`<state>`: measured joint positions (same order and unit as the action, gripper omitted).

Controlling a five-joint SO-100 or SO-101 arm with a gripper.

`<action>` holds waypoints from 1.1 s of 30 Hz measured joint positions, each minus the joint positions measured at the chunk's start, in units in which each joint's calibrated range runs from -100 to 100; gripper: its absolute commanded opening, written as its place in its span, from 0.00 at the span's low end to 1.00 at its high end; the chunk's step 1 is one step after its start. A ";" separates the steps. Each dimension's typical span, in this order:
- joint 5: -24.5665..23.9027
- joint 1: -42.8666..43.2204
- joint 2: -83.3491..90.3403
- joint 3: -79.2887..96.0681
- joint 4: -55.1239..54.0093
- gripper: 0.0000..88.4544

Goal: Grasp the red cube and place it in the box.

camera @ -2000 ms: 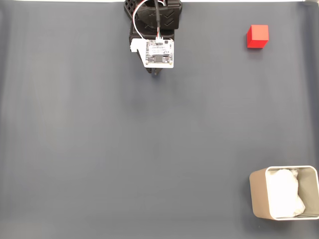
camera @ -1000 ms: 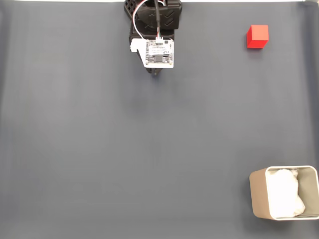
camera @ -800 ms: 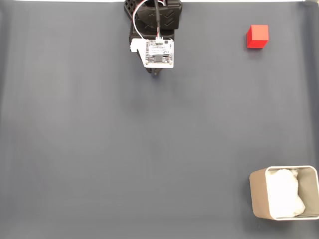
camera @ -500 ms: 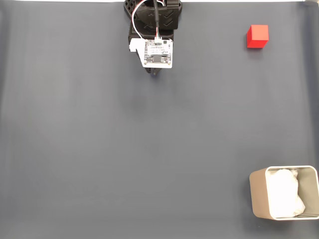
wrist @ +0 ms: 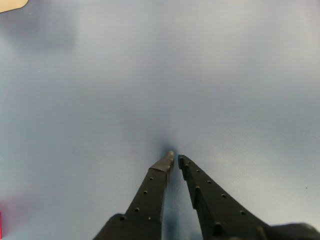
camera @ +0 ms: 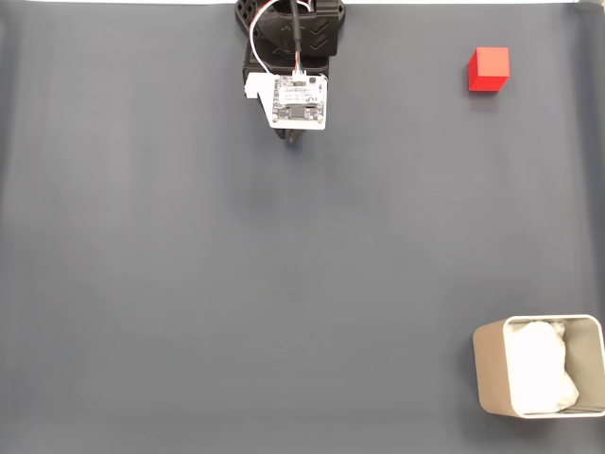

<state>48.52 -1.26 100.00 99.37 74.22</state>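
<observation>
red cube [camera: 489, 69] lies well right of the clenched, empty end effector [wrist: 175, 159].

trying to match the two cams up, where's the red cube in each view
Fixed view: the red cube sits near the top right, on the dark grey mat, well right of the arm.
Wrist view: a thin red sliver at the bottom left edge is probably the cube, though too little shows to be sure.
Shared landmark: the end effector, its tips nearly together over the mat; in the fixed view it is at.

surface: dark grey mat [camera: 236, 284] | on it: red cube [camera: 489, 69], far corner; box [camera: 539, 366], near corner
</observation>
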 measured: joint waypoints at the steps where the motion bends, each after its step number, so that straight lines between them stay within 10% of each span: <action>1: 0.00 0.00 0.00 0.00 -0.32 0.00; 33: 0.54 -0.52 -4.43 -2.62 -30.23 0.00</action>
<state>49.06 -1.78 95.57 96.75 43.99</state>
